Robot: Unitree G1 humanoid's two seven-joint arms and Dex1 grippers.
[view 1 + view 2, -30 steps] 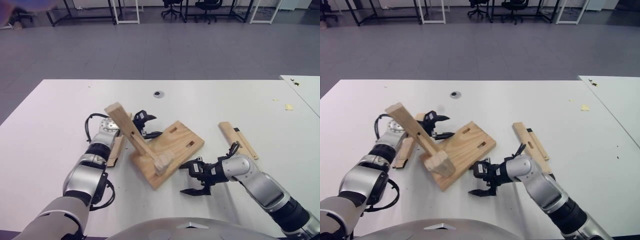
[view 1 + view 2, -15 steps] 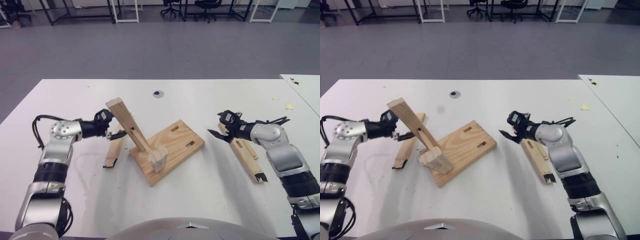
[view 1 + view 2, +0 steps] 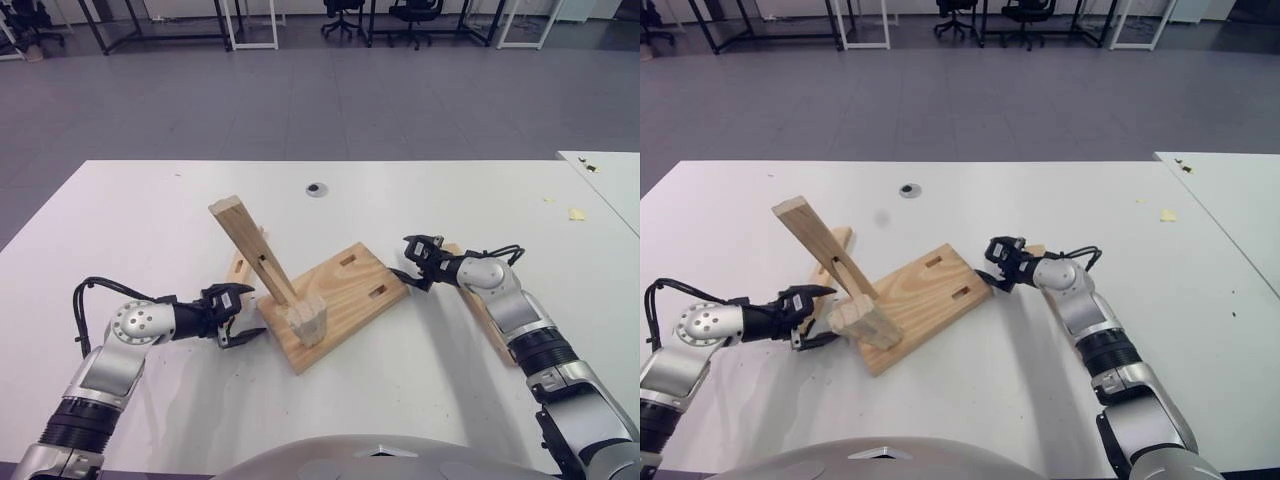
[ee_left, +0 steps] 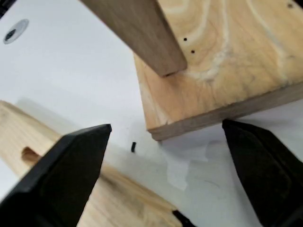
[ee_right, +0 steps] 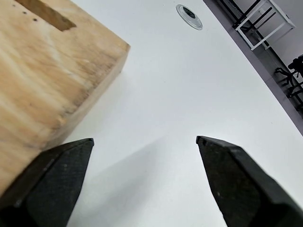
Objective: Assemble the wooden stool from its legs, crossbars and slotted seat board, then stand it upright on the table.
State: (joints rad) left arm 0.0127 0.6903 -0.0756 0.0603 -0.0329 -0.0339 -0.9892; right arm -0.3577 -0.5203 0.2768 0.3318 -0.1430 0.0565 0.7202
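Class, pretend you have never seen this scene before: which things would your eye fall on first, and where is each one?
The eye goes first to the wooden leg rising at a tilt from the slotted seat board, which lies flat on the white table. Next come the two grippers flanking the board, both open: the left gripper at its left corner, the right gripper at its right corner.

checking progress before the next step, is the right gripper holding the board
No, the right gripper is wide open beside the board's corner, gripping nothing.

Tilted leg [image 3: 257, 251] over left of seat board [image 3: 352, 290]
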